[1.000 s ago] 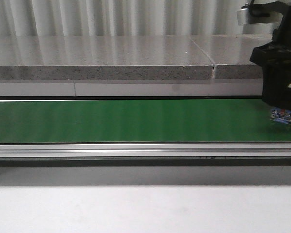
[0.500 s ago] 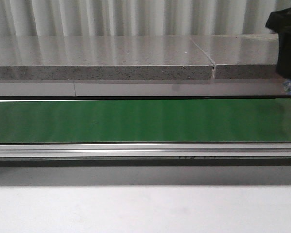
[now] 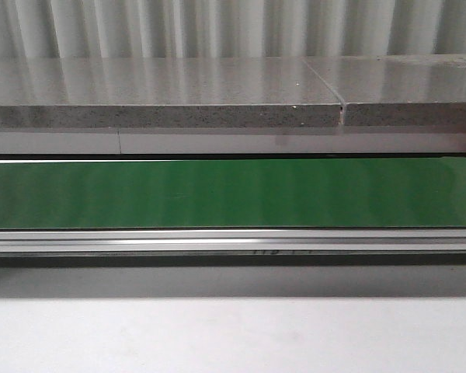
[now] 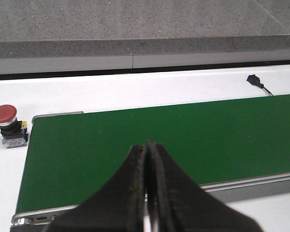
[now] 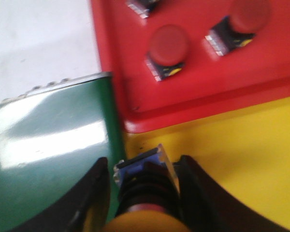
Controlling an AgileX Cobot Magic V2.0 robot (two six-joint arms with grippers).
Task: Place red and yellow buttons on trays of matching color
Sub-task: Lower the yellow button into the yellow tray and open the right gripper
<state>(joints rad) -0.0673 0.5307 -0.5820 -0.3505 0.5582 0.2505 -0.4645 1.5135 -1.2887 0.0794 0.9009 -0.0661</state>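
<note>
the right gripper (image 5: 144, 193) is gripping a yellow button (image 5: 145, 223) over the yellow tray (image 5: 241, 159), beside the red tray (image 5: 275, 58); the left gripper (image 4: 148, 159) is sitting fully closed above the green belt (image 4: 183, 135).

Before you: a white tabletop (image 3: 233, 334) under a green conveyor belt (image 3: 233, 193) with a metal rail. Behind it you have a speckled grey stone ledge (image 3: 163, 93) and pale corrugated wall (image 3: 217, 27), evenly lit.

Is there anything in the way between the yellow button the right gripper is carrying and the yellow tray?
Nothing visible. The right gripper holds the yellow button at the yellow tray's edge, beside the green belt. The tray surface in view is bare; the red buttons sit apart on the red tray.
</note>
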